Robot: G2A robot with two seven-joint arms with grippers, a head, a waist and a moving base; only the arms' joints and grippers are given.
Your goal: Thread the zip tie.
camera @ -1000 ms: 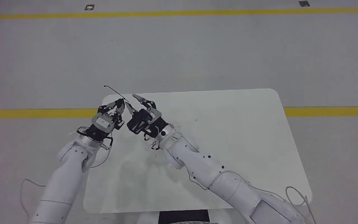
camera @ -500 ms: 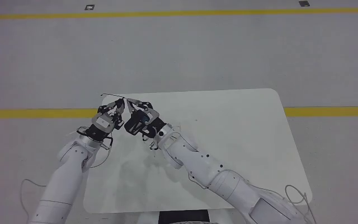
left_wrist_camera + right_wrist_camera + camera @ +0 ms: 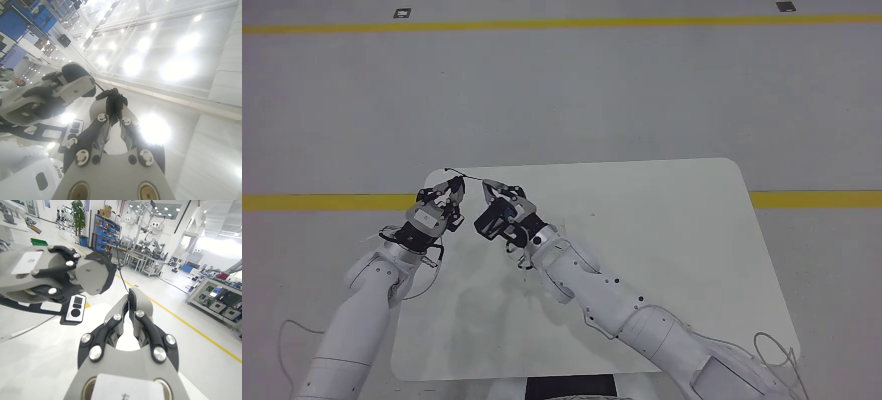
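Observation:
A thin black zip tie (image 3: 464, 176) hangs in the air between my two grippers, above the far left corner of the white table (image 3: 672, 260). My left gripper (image 3: 449, 192) is shut on one end of it; in the left wrist view the black tie (image 3: 113, 98) sits pinched at its fingertips (image 3: 121, 111). My right gripper (image 3: 494, 196) is just to the right, a small gap away. In the right wrist view its fingers (image 3: 136, 298) are shut on the strap (image 3: 122, 281), which runs up past the left gripper (image 3: 98, 275).
Both grippers hover near the table's far left edge (image 3: 467, 172). The grey floor with a yellow line (image 3: 802, 198) lies beyond. The table top (image 3: 642, 300) stretches to the right and front of the arms.
My right gripper went left to the left gripper, shut on the strap, then drew back right. The free tail sticking out to the far left has grown shorter.

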